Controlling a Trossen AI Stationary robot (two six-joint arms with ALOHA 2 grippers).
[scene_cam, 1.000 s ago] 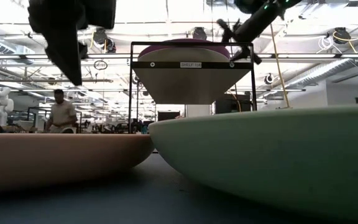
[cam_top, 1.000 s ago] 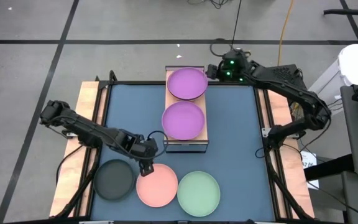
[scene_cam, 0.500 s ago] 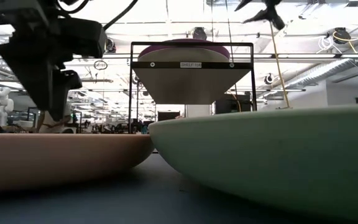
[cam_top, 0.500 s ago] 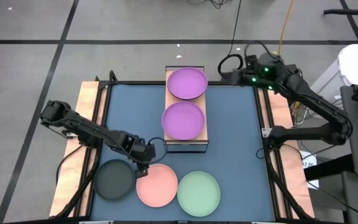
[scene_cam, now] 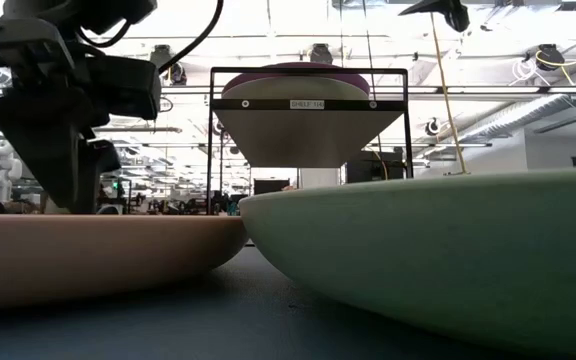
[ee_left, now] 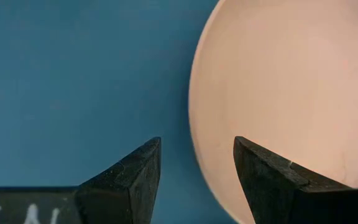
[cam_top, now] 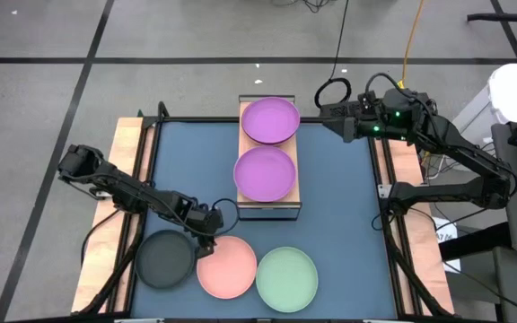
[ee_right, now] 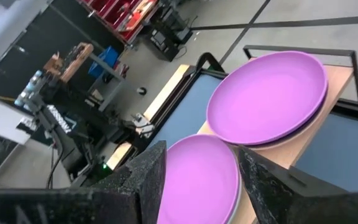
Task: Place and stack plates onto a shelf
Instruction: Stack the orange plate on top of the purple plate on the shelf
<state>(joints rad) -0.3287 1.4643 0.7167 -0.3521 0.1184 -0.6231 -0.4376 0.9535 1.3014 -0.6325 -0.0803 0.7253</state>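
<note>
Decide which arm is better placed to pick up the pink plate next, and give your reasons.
Left. The left pincer is open, with the pink plate's rim between its fingers. The right pincer hangs far off, beyond the shelf.

two purple plates (cam_top: pixel 270 120), one pink plate (cam_top: pixel 228 267), one green plate (cam_top: pixel 287 278), one black plate (cam_top: pixel 163 259)

In the left wrist view the pink plate (ee_left: pixel 284 93) is cut off by the frame. In the low view the purple plates (scene_cam: pixel 293 70) are largely hidden by the shelf (scene_cam: pixel 308 103).
</note>
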